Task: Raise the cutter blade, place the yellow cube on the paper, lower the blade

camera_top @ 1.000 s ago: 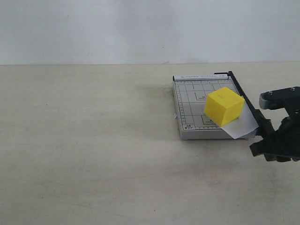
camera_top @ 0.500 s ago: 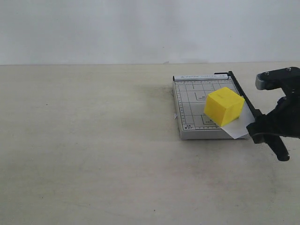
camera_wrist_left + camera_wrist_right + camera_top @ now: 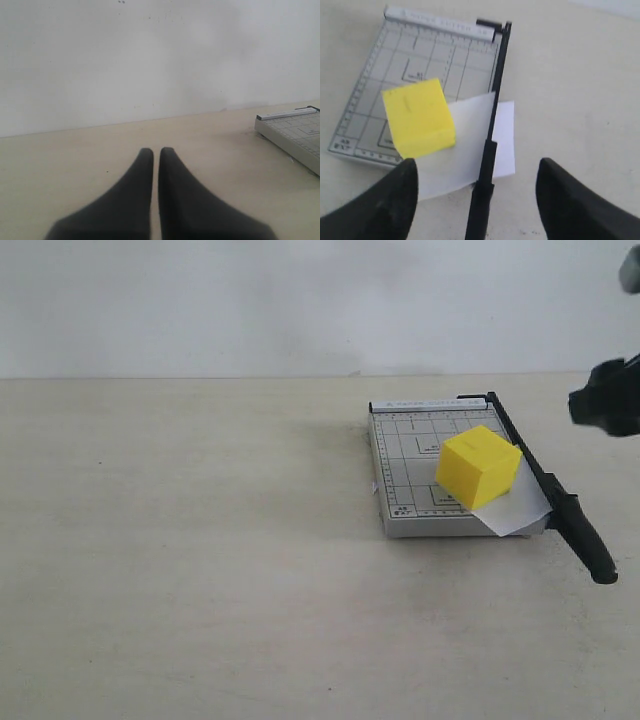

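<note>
On the counter (image 3: 200, 540), grey board (image 3: 405, 465) with the cutter blade (image 3: 545, 485) down flat along one long edge, thick handle jutting past the board's corner. On the board, atop the paper (image 3: 515, 510), the yellow cube (image 3: 478, 466); paper poking out under the blade, beyond the board. Right pincer (image 3: 477, 170) released, fingers spread wide, hanging above the handle end of the board, gripping nothing. Left pincer (image 3: 156, 152) clenched, empty, well apart from the board.
</note>
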### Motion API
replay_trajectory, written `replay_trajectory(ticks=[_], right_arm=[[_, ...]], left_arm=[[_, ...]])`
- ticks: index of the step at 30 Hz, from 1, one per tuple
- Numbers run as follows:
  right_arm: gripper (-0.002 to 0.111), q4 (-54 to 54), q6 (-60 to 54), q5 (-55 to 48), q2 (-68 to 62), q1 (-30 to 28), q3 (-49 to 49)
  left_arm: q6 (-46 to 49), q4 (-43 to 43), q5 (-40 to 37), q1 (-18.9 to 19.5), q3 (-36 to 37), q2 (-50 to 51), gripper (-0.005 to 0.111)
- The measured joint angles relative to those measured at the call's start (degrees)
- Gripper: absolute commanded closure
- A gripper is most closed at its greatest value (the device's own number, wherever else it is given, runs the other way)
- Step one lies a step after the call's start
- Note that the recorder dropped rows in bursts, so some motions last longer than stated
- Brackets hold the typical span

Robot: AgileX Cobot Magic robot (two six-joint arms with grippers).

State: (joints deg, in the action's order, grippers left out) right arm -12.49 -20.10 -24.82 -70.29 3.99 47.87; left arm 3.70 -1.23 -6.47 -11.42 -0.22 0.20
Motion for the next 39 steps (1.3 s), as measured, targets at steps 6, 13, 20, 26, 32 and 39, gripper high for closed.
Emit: replay_trajectory(ticks=[6,13,20,26,32,39], right_arm=[[0.108,-10.2,-7.5,0.7,16.2,0.0,-4.3],[0.108,-23.4,-15.5,1.4,40.1,0.0,-18.2],[0.108,-25.4,-8.6,-0.5,60.9,0.0,-27.9],[0.108,-25.6,-4.5,-3.6,69.6,0.0,-29.3],[0.108,-25.6,-4.2,-3.7,69.9,0.0,-29.4],[0.108,-25.7,-3.9,-3.8,69.9,0.0,-29.7]], left_arm=[[0.0,0.0,0.0,0.0,0.0,0.0,0.102],[0.0,0.0,0.0,0.0,0.0,0.0,0.102],[0.0,0.0,0.0,0.0,0.0,0.0,0.102],[0.0,0.0,0.0,0.0,0.0,0.0,0.102],[0.0,0.0,0.0,0.0,0.0,0.0,0.102],[0.0,0.0,0.0,0.0,0.0,0.0,0.102]])
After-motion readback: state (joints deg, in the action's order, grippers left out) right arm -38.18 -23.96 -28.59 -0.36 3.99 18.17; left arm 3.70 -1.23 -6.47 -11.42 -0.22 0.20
